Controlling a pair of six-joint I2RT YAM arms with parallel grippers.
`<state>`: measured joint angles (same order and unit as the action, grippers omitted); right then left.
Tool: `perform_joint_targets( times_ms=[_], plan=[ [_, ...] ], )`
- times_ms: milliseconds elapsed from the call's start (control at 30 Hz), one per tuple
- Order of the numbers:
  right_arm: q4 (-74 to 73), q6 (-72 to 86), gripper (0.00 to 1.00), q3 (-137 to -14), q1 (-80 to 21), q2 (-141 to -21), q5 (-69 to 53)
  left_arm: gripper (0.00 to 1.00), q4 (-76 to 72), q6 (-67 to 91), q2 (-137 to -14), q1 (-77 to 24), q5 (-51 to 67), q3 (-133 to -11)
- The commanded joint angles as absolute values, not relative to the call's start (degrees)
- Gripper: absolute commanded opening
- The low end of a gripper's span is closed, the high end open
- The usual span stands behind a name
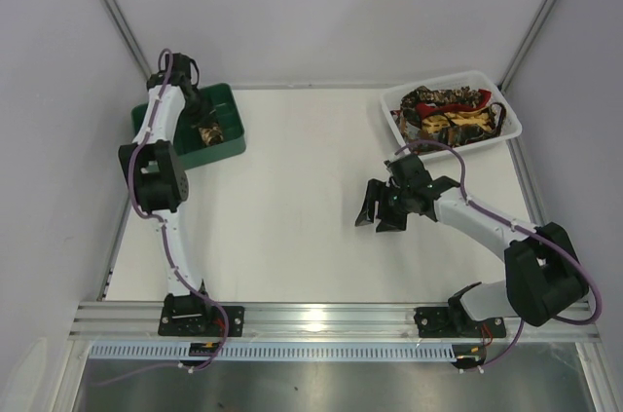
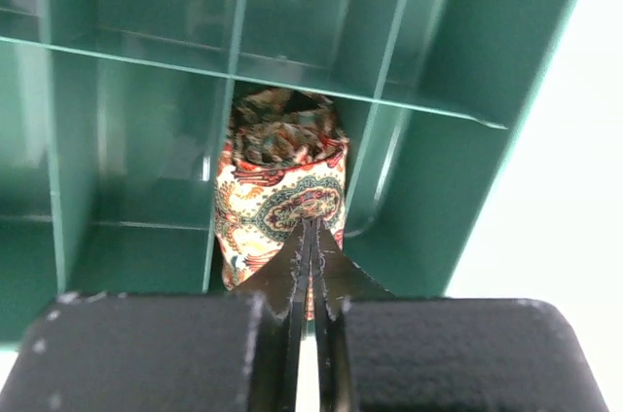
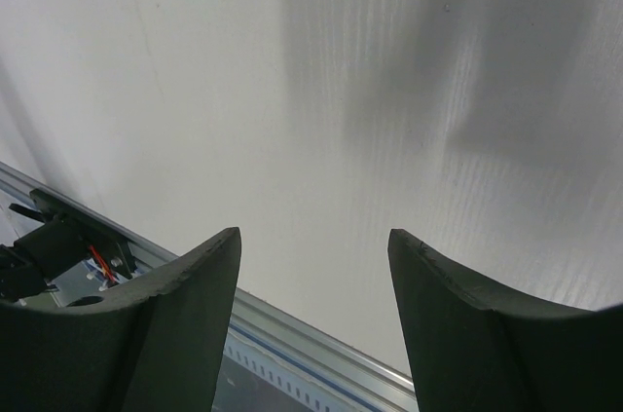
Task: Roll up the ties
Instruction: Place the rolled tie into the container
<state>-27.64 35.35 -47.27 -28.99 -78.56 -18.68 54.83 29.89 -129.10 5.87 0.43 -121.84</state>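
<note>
Ties update: 1 rolled tie (image 2: 282,188) sits tucked in 1 compartment of the 1 green crate (image 2: 458,188), with the left gripper (image 2: 310,237) pressed together right at it. The unrolled ties (image 1: 448,110) lie tangled in the 1 white tray (image 1: 513,126), too jumbled to count. The right gripper (image 3: 311,237) hovers spread and empty over the table (image 1: 292,198). Most of the job is left, I'd say.

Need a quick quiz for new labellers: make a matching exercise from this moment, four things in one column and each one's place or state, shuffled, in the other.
Things:
1. rolled tie
2. loose ties
3. left gripper
4. right gripper

Places or states:
A. open, above the bare table
B. heaped in the white tray
C. in a compartment of the green crate
D. shut, over the crate

Pairs: 1-C, 2-B, 3-D, 4-A
</note>
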Motion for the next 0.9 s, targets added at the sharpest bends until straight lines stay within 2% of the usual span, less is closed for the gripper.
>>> perform_joint_targets(
  times_ms=[0,67,133,233,267,300,367,433,500,533,667,733,867],
  plan=[
    [-27.42,35.33,0.68,-48.78,-29.27,-79.71,-18.72,0.04,50.64,29.88,-121.22,6.15,5.8,-118.32],
    [-27.6,35.16,0.68,-49.39,-29.79,-79.8,-18.72,0.12,48.96,30.58,-115.35,5.54,8.52,-113.76],
    [-27.68,35.16,0.68,-49.74,-30.14,-79.81,-18.55,0.25,46.5,31.46,-110.94,5.01,11.32,-110.32],
    [-28.39,34.72,0.69,-50.62,-30.15,-79.28,-18.02,0.36,42.55,32.43,-101.71,3.26,14.75,-102.15],
    [-29.08,34.54,0.69,-51.32,-29.97,-79.1,-17.67,0.38,40.36,32.69,-98.73,2.9,15.2,-97.08],
    [-29.7,34.45,0.69,-51.68,-29.88,-78.67,-16.8,0.46,38.95,33.39,-93.74,2.55,16.08,-94.33],
    [-30.67,34.02,0.71,-52.21,-29.79,-77.35,-16.09,0.54,35.79,33.75,-88.18,0.8,19.84,-85.58],
    [-30.67,33.49,0.73,-52.12,-29.71,-76.03,-16.0,0.65,32.35,32.96,-80.56,-2.61,22.05,-80.36],
    [-30.85,34.09,0.9,-51.68,-29.88,-73.4,-13.21,0.99,30.68,32.35,-75.35,-5.17,23.28,-72.63],
    [-30.94,34.62,0.99,-50.98,-30.23,-72.26,-11.36,1.0,29.28,32.17,-70.36,-7.62,24.42,-69.55],
    [-31.55,35.94,1.0,-49.05,-30.06,-66.28,-2.84,1.0,21.13,34.09,-57.15,-12.47,31.61,-51.27],
    [-30.07,35.51,1.0,-46.34,-29.53,-65.39,-3.85,1.0,20.13,34.63,-50.5,-14.15,33.31,-44.43],
    [-24.81,37.26,1.0,-41.85,-32.95,-59.44,-0.19,1.0,18.11,35.59,-39.68,-14.85,36.73,-36.93]
  ],
)
